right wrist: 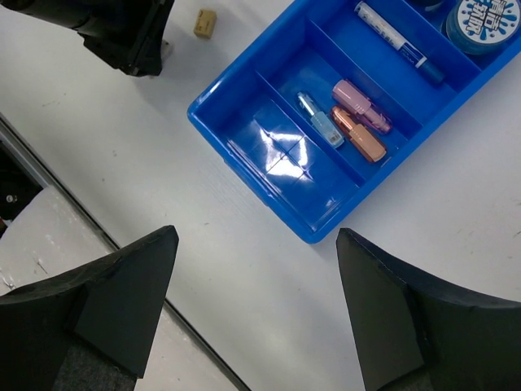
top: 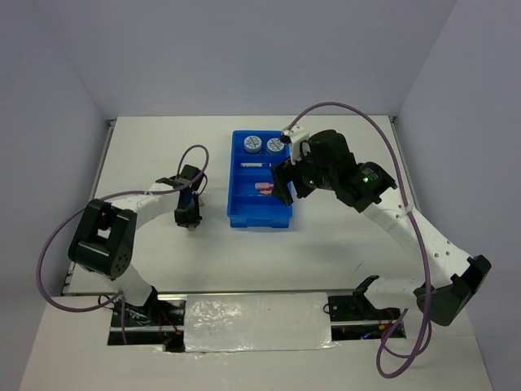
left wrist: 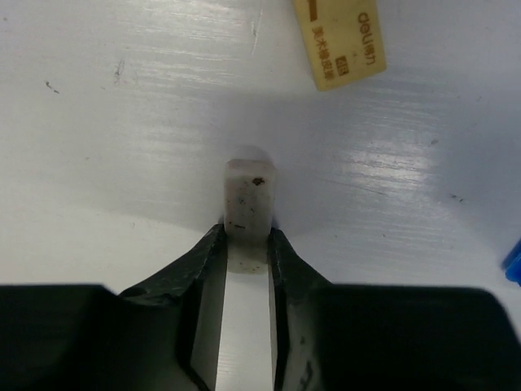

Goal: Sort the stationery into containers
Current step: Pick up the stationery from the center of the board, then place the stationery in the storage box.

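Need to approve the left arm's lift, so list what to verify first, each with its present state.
1. Grasp: left end effector shut on grey bar: ok.
2. Grip depth: bar pinched only at its end: cannot tell if secure.
3. Clearance: tan bar lies apart from the grip: ok.
4. Destination: end compartment of the tray, nearest the bases, empty: ok.
5. Right end effector open, holding nothing: ok.
6. Path: right end effector hangs at the tray's right side: cannot tell if clear.

Overhead and right-wrist views share the tray (top: 260, 221); left-wrist close.
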